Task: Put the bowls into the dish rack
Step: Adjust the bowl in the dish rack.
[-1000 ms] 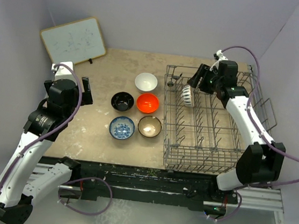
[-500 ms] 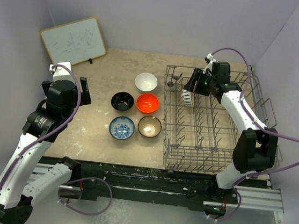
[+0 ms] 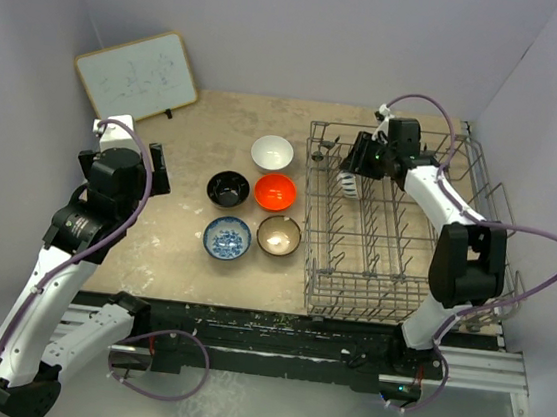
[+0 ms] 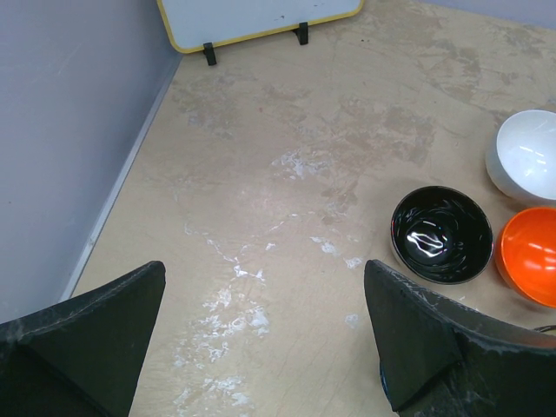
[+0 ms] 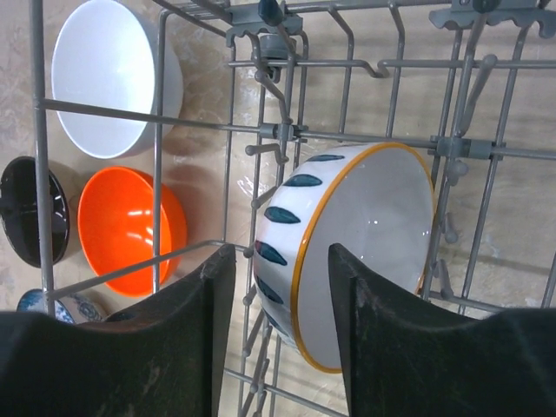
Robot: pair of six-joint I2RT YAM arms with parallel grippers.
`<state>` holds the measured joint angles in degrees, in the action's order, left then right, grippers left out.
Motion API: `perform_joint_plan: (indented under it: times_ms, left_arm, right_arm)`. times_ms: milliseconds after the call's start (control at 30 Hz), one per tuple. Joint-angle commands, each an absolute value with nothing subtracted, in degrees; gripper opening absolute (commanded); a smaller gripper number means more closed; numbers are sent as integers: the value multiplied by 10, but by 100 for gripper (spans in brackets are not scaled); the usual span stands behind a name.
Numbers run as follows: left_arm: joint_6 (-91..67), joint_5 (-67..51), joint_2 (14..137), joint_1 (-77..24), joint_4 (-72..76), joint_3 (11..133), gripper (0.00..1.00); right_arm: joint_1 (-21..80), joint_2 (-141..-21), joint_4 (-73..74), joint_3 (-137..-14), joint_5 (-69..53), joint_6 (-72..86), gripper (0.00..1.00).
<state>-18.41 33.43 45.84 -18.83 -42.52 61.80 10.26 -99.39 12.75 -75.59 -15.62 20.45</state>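
The right gripper [image 5: 282,252] — fingers half apart — straddles the tilted white blue-leaf bowl [image 5: 373,226] in the grey wire dish rack [image 3: 369,297]; gripping or not, I cannot tell. The left gripper [image 4: 265,265] has fingers wide, holding nothing.

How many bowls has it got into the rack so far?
One leaf-patterned bowl stands on edge in the dish rack; the right arm's jaws straddle its rim. Five wait on the table: white, black, orange, blue-patterned, brown.
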Motion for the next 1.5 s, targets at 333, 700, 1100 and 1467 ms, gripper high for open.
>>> perform_joint_plan:
  times_ms: [333,700,1100,1467]
  left_arm:
    - [-187,342,451,-190,-420,622,99]
    - [-189,325,447,-190,-413,627,99]
    - [-185,298,452,-190,-409,635,99]
    - [-183,307,456,-191,-404,625,99]
  right_arm:
    - [101,-958,39,-720,-206,242,0]
    - [102,-731,-167,-593,-120,431,0]
    - [103,-524,-522,-307,213,631,0]
    - [103,-667,-661,-319,255,690,0]
